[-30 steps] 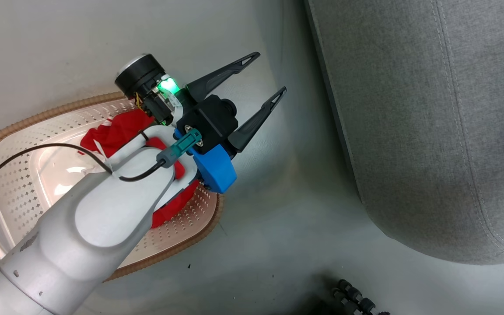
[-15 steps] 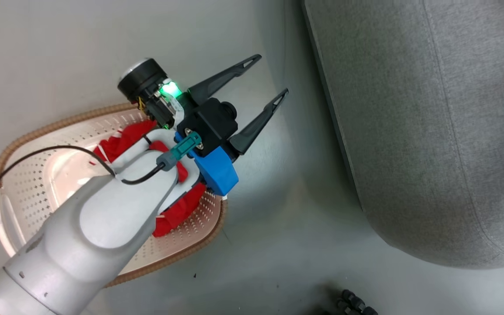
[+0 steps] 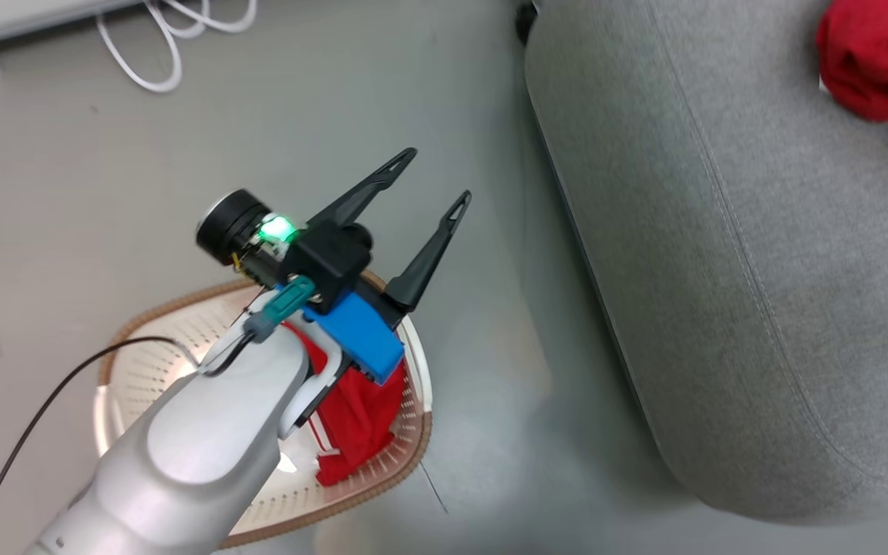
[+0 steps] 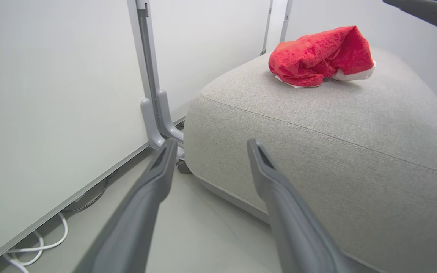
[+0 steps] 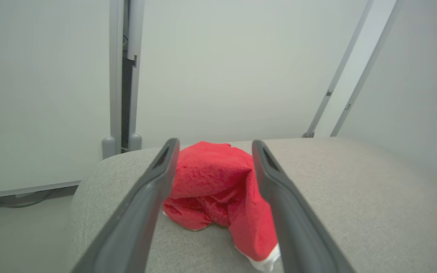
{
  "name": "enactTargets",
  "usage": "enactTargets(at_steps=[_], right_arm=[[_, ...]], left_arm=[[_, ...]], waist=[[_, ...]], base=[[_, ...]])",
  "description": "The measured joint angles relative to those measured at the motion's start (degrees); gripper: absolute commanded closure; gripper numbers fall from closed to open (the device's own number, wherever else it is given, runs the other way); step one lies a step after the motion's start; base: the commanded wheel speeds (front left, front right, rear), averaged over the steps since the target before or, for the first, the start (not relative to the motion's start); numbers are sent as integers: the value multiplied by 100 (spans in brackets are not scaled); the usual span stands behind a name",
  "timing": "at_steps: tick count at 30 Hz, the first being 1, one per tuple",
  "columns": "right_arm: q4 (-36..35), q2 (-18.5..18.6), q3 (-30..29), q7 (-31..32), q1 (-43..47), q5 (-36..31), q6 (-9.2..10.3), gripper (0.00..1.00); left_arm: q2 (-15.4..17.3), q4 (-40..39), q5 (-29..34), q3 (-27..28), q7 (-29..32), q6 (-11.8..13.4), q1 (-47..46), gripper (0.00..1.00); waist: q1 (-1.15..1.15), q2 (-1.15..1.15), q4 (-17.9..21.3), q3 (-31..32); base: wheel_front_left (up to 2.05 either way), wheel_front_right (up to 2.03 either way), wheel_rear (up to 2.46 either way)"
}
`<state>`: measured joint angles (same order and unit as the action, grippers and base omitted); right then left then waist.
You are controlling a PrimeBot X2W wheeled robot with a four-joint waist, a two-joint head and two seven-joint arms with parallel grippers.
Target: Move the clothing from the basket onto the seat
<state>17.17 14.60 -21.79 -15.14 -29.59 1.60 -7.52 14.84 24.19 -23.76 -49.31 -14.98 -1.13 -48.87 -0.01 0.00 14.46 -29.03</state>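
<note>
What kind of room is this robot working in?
Likely a lab or test room, not a home: white panel walls on metal posts, loose cables on grey floor, one grey seat.

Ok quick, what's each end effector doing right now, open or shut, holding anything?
Left end effector: open, holding nothing.
Right end effector: open, holding nothing.

No readable text, label, brand, number or sign anywhere — not on any surface.

One garment (image 3: 876, 62) on the seat (image 3: 721, 270), a second garment (image 3: 363, 416) in the basket (image 3: 412, 461) left of the seat.
</note>
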Motion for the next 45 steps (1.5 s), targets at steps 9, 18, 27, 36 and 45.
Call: enactTargets(at_steps=[9, 18, 27, 36, 45], right_arm=[[-771, -211, 921, 0, 651, 93, 1, 0], [-1141, -446, 1447, -1, 1335, 112, 0, 0], [-1357, -708, 1814, 0, 2310, 218, 0, 0], [-1335, -888, 2062, -1, 3028, 266, 0, 0], [-1236, -990, 2038, 0, 3388, 291, 0, 0]], left_arm=[[52, -487, 14, 1247, -7, 267, 1132, 0], [-151, -918, 388, 2584, -7, 420, 2379, 0], [-532, -1071, 777, 3570, -7, 197, 3446, 0], [-821, -1117, 1187, 4116, -7, -157, 4201, 0], [-1001, -1133, 1438, 4324, -7, -367, 4464, 0]], waist=[[0, 0, -477, 876], [0, 0, -1019, 1570], [0, 0, -1460, 2234], [0, 0, -1707, 2771], [1, 0, -1759, 2944]], base=[[0, 0, 0], [0, 0, 0], [0, 0, 0], [0, 0, 0], [0, 0, 0]])
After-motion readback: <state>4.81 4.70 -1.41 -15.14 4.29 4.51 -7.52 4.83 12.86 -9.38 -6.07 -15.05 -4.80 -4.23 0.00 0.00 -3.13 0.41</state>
